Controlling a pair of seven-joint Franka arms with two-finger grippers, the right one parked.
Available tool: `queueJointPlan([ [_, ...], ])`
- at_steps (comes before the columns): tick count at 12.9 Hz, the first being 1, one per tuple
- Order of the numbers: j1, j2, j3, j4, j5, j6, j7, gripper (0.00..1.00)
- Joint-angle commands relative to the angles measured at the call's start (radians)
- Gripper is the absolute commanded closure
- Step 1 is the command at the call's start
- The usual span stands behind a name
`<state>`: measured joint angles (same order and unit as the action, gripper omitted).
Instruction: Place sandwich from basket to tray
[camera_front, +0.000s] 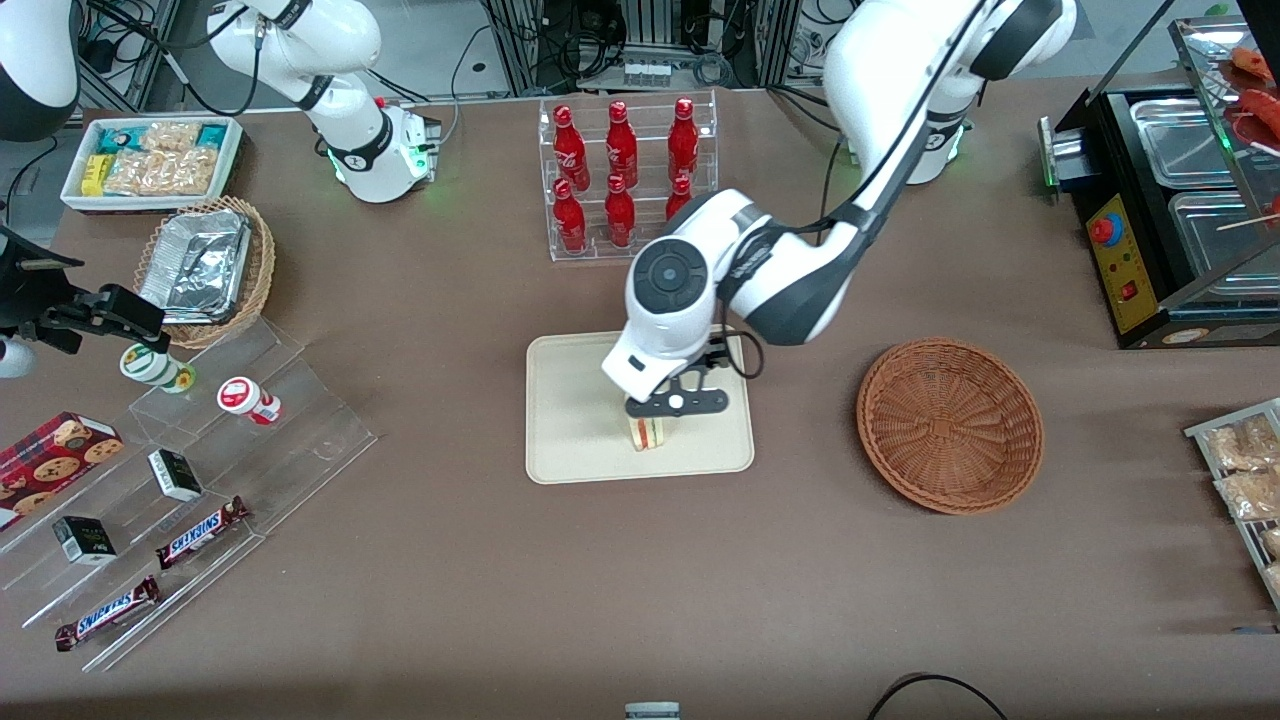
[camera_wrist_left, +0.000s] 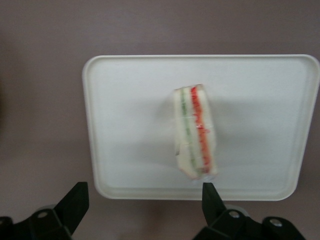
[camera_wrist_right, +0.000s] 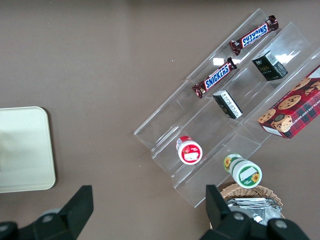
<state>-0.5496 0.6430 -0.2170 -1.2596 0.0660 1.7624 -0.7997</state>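
Observation:
The sandwich (camera_front: 647, 432) (camera_wrist_left: 195, 132), a white bread wedge with red and green filling, stands on its edge on the cream tray (camera_front: 570, 400) (camera_wrist_left: 130, 125), near the middle of the tray. My gripper (camera_front: 672, 412) (camera_wrist_left: 142, 202) hovers just above the sandwich, open, its black fingers (camera_wrist_left: 75, 200) spread wide with nothing between them. The reddish-brown basket (camera_front: 948, 425) sits beside the tray toward the working arm's end of the table, and nothing shows inside it.
A clear rack of red bottles (camera_front: 625, 180) stands farther from the front camera than the tray. A clear stepped shelf (camera_front: 200, 470) with candy bars and small boxes lies toward the parked arm's end. A black food warmer (camera_front: 1170, 210) stands at the working arm's end.

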Motion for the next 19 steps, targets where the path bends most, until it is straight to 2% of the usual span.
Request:
queueJointPlan([
  [1,0.086,-0.094,-0.002,-0.037,0.006,-0.096,0.059,0.00],
  [6,0.189,-0.219,0.001,-0.182,0.006,-0.086,0.190,0.00],
  [14,0.400,-0.480,-0.001,-0.409,-0.026,-0.100,0.537,0.00],
  [17,0.538,-0.560,-0.044,-0.428,-0.043,-0.197,0.696,0.00],
  [19,0.557,-0.620,-0.030,-0.423,-0.045,-0.280,0.785,0.00],
])
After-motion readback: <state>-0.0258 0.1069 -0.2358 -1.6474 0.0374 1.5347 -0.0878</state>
